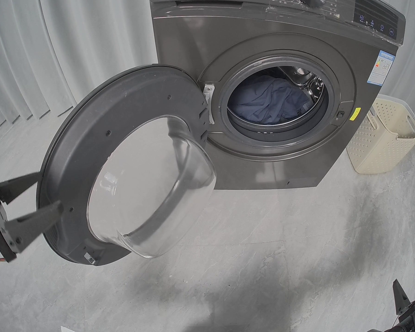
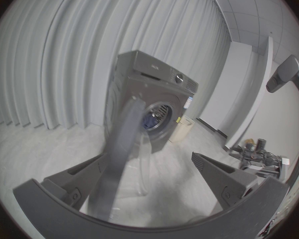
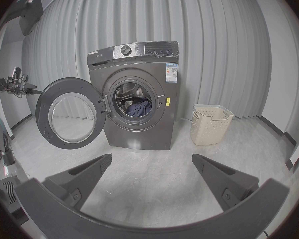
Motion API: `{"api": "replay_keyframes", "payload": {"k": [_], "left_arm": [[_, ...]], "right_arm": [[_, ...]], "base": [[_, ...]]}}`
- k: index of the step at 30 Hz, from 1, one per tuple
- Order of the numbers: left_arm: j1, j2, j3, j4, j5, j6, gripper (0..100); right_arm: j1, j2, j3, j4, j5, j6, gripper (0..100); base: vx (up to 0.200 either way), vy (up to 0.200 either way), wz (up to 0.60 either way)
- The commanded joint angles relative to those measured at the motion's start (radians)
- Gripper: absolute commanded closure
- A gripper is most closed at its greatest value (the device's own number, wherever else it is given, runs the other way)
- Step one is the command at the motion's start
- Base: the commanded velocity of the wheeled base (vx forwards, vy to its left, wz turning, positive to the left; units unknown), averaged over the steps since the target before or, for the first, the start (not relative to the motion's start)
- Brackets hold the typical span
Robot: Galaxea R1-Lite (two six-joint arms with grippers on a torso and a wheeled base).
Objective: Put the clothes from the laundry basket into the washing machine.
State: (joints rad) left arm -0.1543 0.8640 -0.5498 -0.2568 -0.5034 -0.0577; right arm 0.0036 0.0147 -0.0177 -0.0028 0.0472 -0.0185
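Well, the washing machine point(image 1: 184, 42) stands at the far side of the floor with its round door point(image 1: 74, 153) swung wide open to the left, glass bowl facing the room. The cream laundry basket point(image 1: 382, 148) sits just beside the machine on the right, and no cloth shows above its rim. A dark blue garment point(image 1: 265, 100) lies heaped inside the drum, clear of the door seal as far as I can see. The left gripper point(image 1: 48, 191) hovers at the door's outer rim with its jaws spread wide, the rim between them. The right gripper point(image 1: 409, 275) hangs low on the near right, also spread and holding nothing. Shutting the door looks like the step in hand. I'd press on that outer rim, far from the hinge point(image 1: 209, 102), follow its arc, and push until the latch catches.
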Motion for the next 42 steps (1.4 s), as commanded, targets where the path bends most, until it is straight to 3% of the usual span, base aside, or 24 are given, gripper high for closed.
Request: {"api": "replay_keyframes", "payload": {"k": [1,6,9,14,15,16,17,18,22,31,33,38,39,42], "left_arm": [[-0.136,-0.011,0.005,0.008,-0.009,-0.048,0],[-0.303,-0.031,0.004,0.008,0.02,-0.122,0],[-0.33,-0.025,0.008,0.007,0.052,-0.136,0],[-0.288,-0.008,-0.045,-0.052,0.141,-0.129,0],[-0.24,-0.007,-0.07,-0.071,0.194,-0.126,0],[-0.206,-0.005,-0.079,-0.079,0.215,-0.12,0],[-0.194,-0.005,-0.084,-0.079,0.221,-0.117,0],[-0.128,-0.002,-0.107,-0.078,0.224,-0.096,0],[-0.044,0.035,-0.121,-0.078,0.221,-0.039,0],[-0.045,0.182,-0.088,-0.084,0.212,-0.001,0],[-0.053,0.193,-0.085,-0.082,0.203,-0.002,0],[-0.122,0.202,-0.093,-0.084,0.118,-0.016,0],[-0.165,0.194,-0.094,-0.084,0.094,-0.024,0],[-0.272,0.164,-0.093,-0.082,0.089,-0.065,0]], "right_arm": [[0.001,-0.015,0.018,0.0,0.0,-0.001,0],[-0.001,-0.015,0.018,0.0,0.0,0.0,0],[0.001,-0.015,0.018,0.0,0.0,0.0,0],[0.001,-0.015,0.018,0.0,0.0,-0.001,0],[0.001,-0.015,0.018,0.0,0.0,-0.001,0],[0.001,-0.015,0.018,0.0,0.0,-0.001,0],[0.001,-0.015,0.018,0.0,0.0,-0.001,0],[0.001,-0.015,0.018,0.0,0.0,-0.001,0],[0.001,-0.015,0.018,0.0,0.0,-0.001,0],[0.001,-0.015,0.018,0.0,0.0,0.0,0],[0.001,-0.015,0.018,0.0,0.0,0.0,0],[0.001,-0.015,0.018,0.0,0.0,0.0,0],[0.001,-0.015,0.018,0.0,0.0,0.0,0],[0.001,-0.015,0.018,0.0,0.0,0.0,0]], "base": [[0.0,0.0,0.0],[0.0,0.0,0.0],[0.0,0.0,0.0],[0.0,0.0,0.0],[0.0,0.0,0.0],[0.0,0.0,0.0],[0.0,0.0,0.0],[0.0,0.0,0.0],[0.0,0.0,0.0],[0.0,0.0,0.0],[0.0,0.0,0.0],[0.0,0.0,0.0],[0.0,0.0,0.0],[0.0,0.0,0.0]]}}
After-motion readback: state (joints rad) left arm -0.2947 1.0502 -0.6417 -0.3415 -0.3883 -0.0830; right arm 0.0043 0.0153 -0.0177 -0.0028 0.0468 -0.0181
